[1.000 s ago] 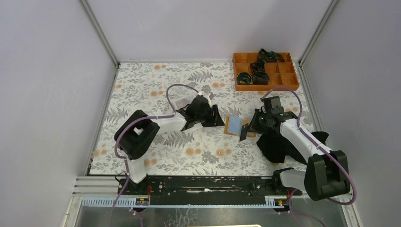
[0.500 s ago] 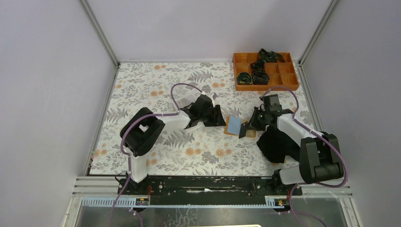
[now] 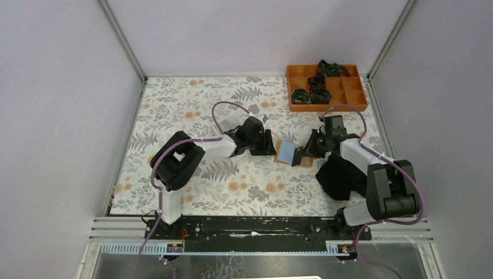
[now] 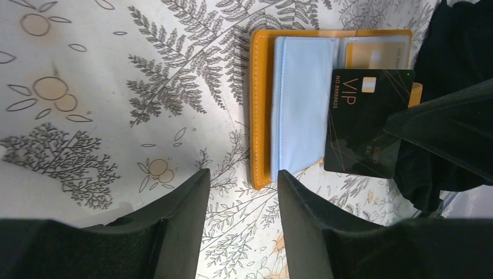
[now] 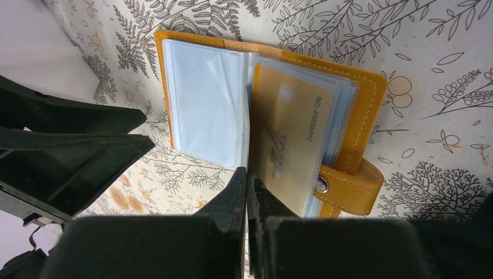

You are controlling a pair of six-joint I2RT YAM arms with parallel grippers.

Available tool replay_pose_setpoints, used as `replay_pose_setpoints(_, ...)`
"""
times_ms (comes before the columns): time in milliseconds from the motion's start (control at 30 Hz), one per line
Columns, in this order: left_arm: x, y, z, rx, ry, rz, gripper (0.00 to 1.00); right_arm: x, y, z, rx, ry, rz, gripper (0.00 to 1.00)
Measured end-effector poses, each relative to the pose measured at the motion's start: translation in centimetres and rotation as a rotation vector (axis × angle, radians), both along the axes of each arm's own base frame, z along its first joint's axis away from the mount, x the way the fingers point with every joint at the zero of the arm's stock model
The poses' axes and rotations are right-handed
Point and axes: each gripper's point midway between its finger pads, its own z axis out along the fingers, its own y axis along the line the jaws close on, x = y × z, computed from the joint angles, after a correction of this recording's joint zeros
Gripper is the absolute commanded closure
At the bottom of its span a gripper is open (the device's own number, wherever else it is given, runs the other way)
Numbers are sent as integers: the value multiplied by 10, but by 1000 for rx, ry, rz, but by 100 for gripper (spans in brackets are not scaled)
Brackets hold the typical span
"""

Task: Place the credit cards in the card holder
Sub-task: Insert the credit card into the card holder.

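The floral-patterned surface carries all items. The left arm and the right arm both reach toward the middle of the surface. An orange compartment tray sits at the far right corner, with dark items in several compartments. A black cloth lies under the right arm, near the right edge.

The left claw hovers just beside the card holder; its fingers stand apart and nothing lies between them. The right claw has its fingers pressed together, clamped on the edge of a black card marked "VIP".

The card holder lies open on the surface between the two claws, with its pale blue sleeves facing up and its clasp strap on the side nearer the right arm. The black card is tilted and overlaps the right-arm half of the holder. A gold card sits in a sleeve on that same half, next to the clasp strap.
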Motion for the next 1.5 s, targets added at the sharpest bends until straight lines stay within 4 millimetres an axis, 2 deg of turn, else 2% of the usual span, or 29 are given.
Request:
replay_pose_setpoints(133, 2, 5, 3, 21, -14, 20, 45, 1, 0, 0, 1, -2, -1, 100)
replay_pose_setpoints(300, 5, 6, 24, 25, -68, 42, 44, 1, -1, 0, 0, -3, -3, 100)
replay_pose_setpoints(633, 11, -9, 45, 20, -128, 40, 44, 4, -1, 3, 2, -21, -5, 100)
replay_pose_setpoints(733, 14, -13, 40, 28, -126, 42, 45, 6, -1, 4, 3, -31, -5, 100)
replay_pose_setpoints(1067, 12, -11, 5, 75, -67, 53, 47, 12, 0, 7, 7, -57, -6, 100)
replay_pose_setpoints(1500, 11, -11, 2, 75, -52, 64, 50, 9, 3, -4, 28, -50, -8, 100)
